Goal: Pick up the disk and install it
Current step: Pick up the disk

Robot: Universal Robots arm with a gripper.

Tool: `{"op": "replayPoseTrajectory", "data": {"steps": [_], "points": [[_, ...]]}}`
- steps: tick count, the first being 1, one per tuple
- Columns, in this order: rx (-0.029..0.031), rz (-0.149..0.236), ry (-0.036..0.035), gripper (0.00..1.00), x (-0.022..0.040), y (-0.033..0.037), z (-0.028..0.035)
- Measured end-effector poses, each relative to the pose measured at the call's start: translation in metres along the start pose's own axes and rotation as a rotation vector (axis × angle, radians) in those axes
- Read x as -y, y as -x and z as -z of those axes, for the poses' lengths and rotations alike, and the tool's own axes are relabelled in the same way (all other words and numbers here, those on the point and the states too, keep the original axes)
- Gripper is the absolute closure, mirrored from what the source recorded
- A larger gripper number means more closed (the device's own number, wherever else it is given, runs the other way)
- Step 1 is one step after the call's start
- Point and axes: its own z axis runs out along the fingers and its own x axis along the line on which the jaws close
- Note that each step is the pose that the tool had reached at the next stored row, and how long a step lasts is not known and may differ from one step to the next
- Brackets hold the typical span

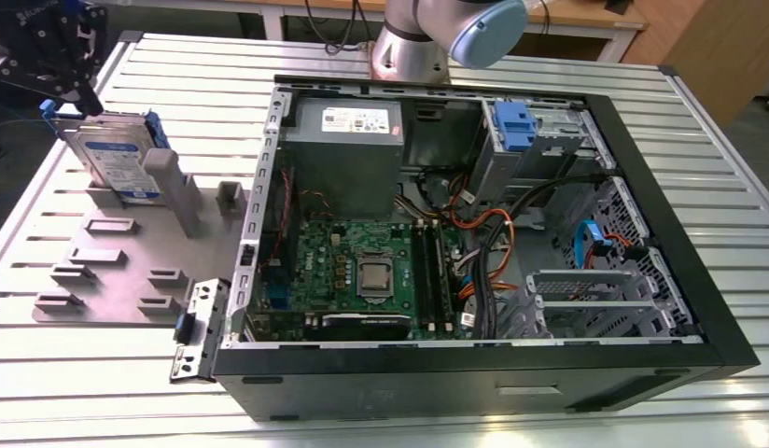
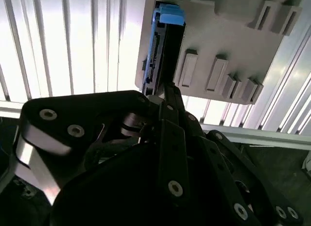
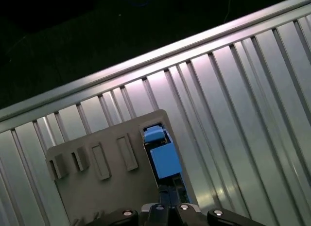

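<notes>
Exterior view: a ribbed metal table (image 1: 715,131) carries an open desktop computer case (image 1: 702,313). To the exterior view's left of the case lies a grey slotted fixture plate (image 1: 117,280). The disk (image 1: 117,159) stands on edge in a slot at the far end of that plate, label toward the camera, with a blue caddy frame around it. The black gripper (image 1: 63,98) hangs just above the middle of the disk's upper edge. Whether they touch is unclear, but the gripper is closed. As a judgement, a hold taken this near one corner could let the disk swing or slip when lifted. If it were drawn out tilted, it could bind in its slot or catch the grey post (image 1: 163,187) beside it.

Second wrist view: the disk (image 2: 163,53) appears edge-on in the fixture plate (image 2: 228,39), directly ahead of the gripper (image 2: 167,92), which reaches about to its near end. The target is narrow, so a small sideways error might push the disk over rather than seat on it.

First wrist view: the disk's blue frame (image 3: 164,160) runs from the fixture plate (image 3: 107,187) toward the gripper (image 3: 163,207), in line with the gripper's middle.
</notes>
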Motion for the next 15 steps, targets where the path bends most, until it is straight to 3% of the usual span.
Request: {"op": "replayPoseTrajectory", "data": {"steps": [7,11,12,13,14,15], "points": [[0.0002,0.11,0.0017,0.89,0.0,0.0,-0.0001],[0.0006,0.119,0.002,0.89,0.0,0.0,-0.0001],[0.0026,0.119,0.0028,0.89,0.0,-0.0001,0.0],[0.0106,0.119,0.0052,0.89,0.0001,-0.0001,-0.0001],[0.0141,0.119,0.0061,0.89,0.0,0.0,-0.0002],[0.0143,0.119,0.0062,0.89,0.0,0.0,-0.0002]]}}
